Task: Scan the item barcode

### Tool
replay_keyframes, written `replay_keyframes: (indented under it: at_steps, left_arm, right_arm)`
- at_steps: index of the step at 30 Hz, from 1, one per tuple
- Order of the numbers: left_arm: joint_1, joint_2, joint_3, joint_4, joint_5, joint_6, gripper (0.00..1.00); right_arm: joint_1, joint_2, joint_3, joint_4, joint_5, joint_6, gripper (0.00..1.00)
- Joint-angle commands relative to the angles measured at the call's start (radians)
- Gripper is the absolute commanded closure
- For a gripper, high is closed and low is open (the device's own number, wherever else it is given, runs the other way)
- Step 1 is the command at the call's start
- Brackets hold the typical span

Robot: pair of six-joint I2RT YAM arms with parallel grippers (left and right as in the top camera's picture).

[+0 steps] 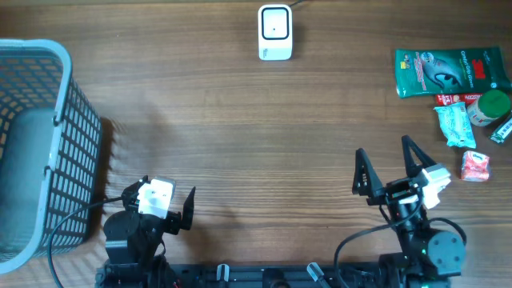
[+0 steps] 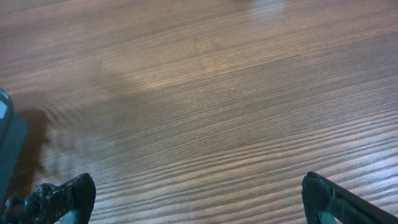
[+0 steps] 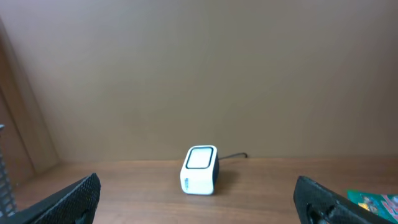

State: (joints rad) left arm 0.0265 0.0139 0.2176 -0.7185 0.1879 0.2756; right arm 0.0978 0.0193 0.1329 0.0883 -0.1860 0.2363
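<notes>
Both tools are hanging wide open at the near edge, gripping nothing: the left tool (image 1: pixel 161 198) is hovering near left and the right tool (image 1: pixel 385 160) near right. In the left wrist view, the left tool (image 2: pixel 196 198) is showing its two dark fingers (image 2: pixel 68 194) spread apart over bare wood grain. In the right wrist view, the right tool (image 3: pixel 196 194) is facing the far side with its jaws equally wide.

The brown wooden counter (image 1: pixel 240 144) is carrying everything. A grey plastic mesh basket (image 1: pixel 61 96) is sitting at the left edge, just beside the left tool. A flat green printed packet (image 1: pixel 448 72) is lying at the far right, well apart from both tools. The white box-shaped barcode scanner (image 1: pixel 274 32) is standing at the far centre, its cable running off behind it; the right wrist view is showing the scanner (image 3: pixel 200 169) straight ahead between the fingers. Below the green packet, a small teal wrapped packet (image 1: pixel 454 126) is lying beside a green-lidded round jar (image 1: pixel 491 105). A small red packet (image 1: pixel 475 166) is lying nearest the right tool, just to its right, not touching it.
</notes>
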Motion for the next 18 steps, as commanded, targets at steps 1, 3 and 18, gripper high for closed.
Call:
replay_keyframes:
  at_steps: [1, 3, 18]
  left_arm:
    - [0.004, -0.006, -0.003, 0.002, 0.002, 0.008, 0.00]
    - [0.004, -0.006, -0.003, 0.002, 0.002, 0.008, 0.00]
    - [0.004, -0.006, -0.003, 0.002, 0.002, 0.008, 0.00]
  right_arm:
    - [0.006, -0.016, -0.045, 0.008, 0.068, -0.014, 0.00]
    - [0.006, -0.016, -0.093, 0.006, 0.127, -0.019, 0.00]
    - [0.014, -0.014, -0.128, -0.084, 0.164, -0.129, 0.00]
